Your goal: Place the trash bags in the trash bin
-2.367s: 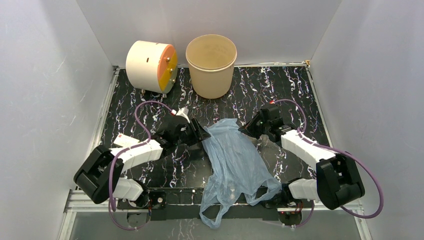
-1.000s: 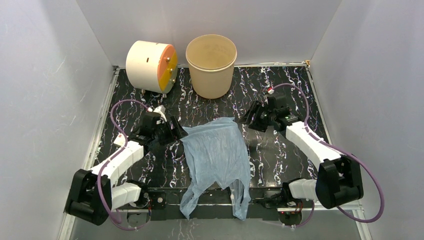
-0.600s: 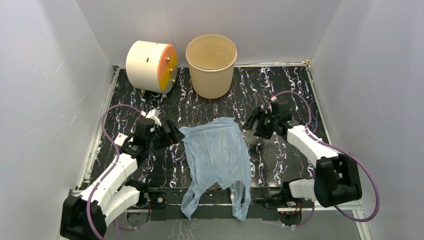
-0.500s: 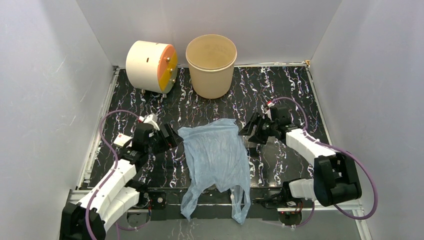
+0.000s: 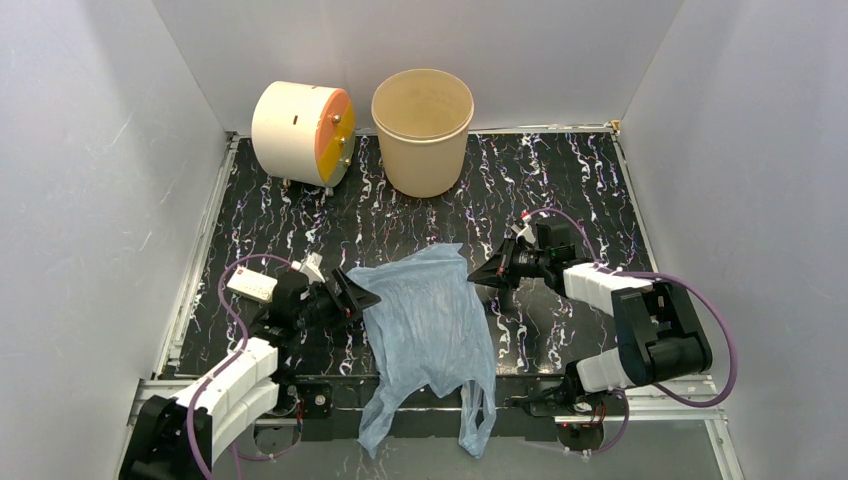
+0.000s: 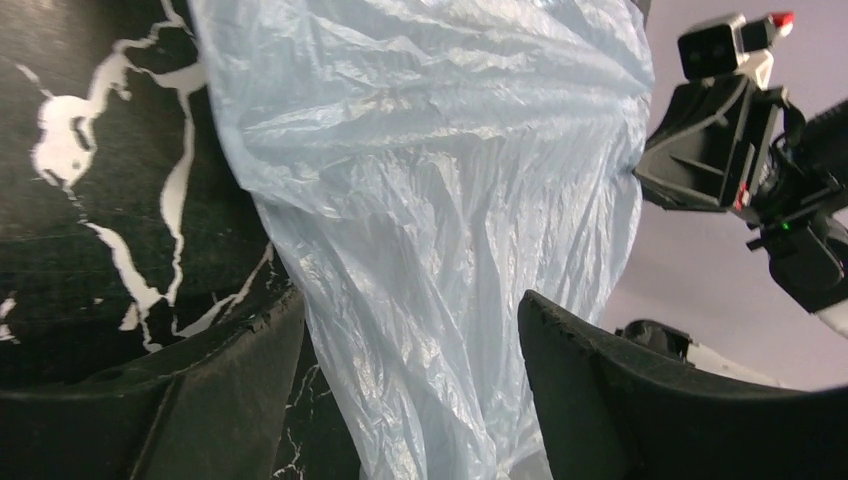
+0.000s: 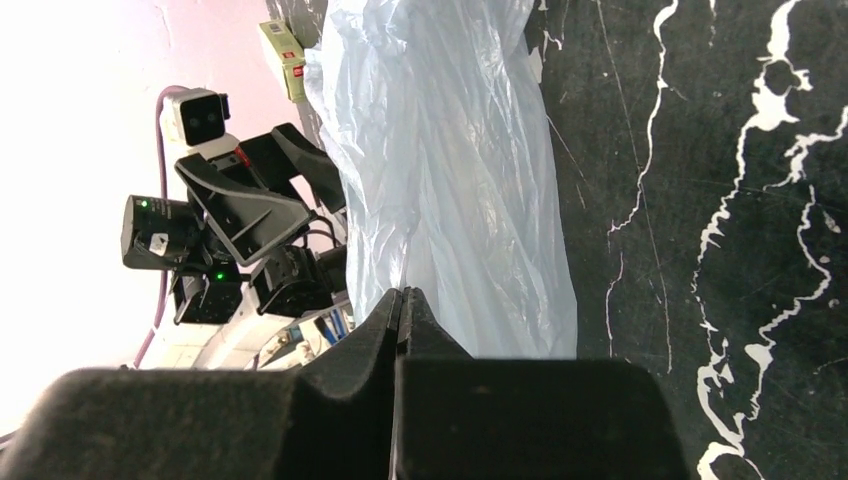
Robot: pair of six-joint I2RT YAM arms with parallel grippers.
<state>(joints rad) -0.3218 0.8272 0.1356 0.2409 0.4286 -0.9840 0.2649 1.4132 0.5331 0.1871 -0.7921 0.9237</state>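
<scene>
The pale blue trash bag (image 5: 430, 320) lies spread flat on the black marbled table, its loop handles hanging over the near edge. My left gripper (image 5: 352, 295) is open at the bag's left edge, and a fold of the film (image 6: 430, 180) rises between its two fingers (image 6: 240, 380). My right gripper (image 5: 483, 275) sits at the bag's upper right edge with its jaws pressed together on the film (image 7: 450, 180). The tan trash bin (image 5: 423, 130) stands upright at the back, well beyond both grippers.
A cream drum with an orange face (image 5: 300, 132) lies on its side left of the bin. A small white card box (image 5: 251, 285) rests on the table just left of my left arm. Grey walls close in both sides.
My left arm has moved toward the near edge until its open fingers straddle the bag's left edge. My right gripper moved onto the right edge and closed. The bag shifted slightly.
</scene>
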